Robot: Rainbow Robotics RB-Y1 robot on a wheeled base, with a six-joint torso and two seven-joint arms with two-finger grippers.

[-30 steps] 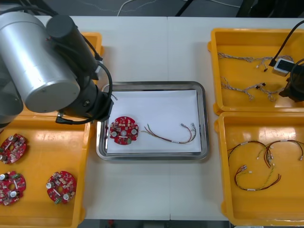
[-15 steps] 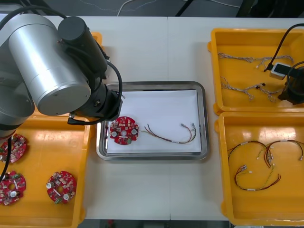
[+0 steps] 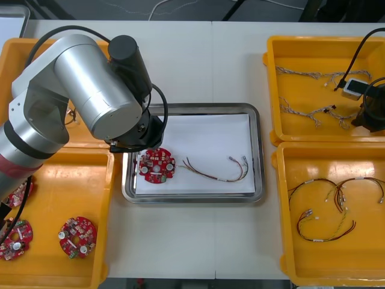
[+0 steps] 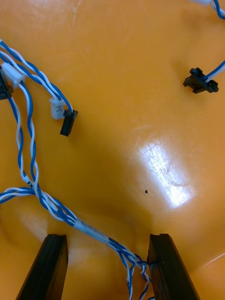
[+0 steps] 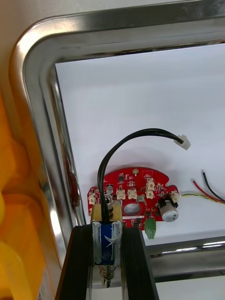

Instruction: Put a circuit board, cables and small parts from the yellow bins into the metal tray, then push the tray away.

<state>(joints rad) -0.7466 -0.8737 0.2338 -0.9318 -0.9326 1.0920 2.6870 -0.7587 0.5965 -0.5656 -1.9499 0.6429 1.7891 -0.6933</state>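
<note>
My left gripper was clamped on a small metal part with a brass collar, a blue middle and a spring at its tail. It hung over the left end of the shiny metal tray with the white inside, just by the round red circuit board already lying there. A thin red and yellow cable lay beside the board toward the tray's middle.

I judged this to be the placing step for a small part. The next move called for lowering onto bare white floor beside the board, not on it, and then spreading my fingers.

The part's long axis ran in line with my fingers, spring end back toward my wrist and brass end toward the tips. From the brass end a stiff black cable arched out over the board, and its white plug pointed toward the tray's middle.

My right gripper sat low in the far right yellow bin. Its fingers stood apart on either side of a twisted blue and white cable, not yet closed on it.
</note>
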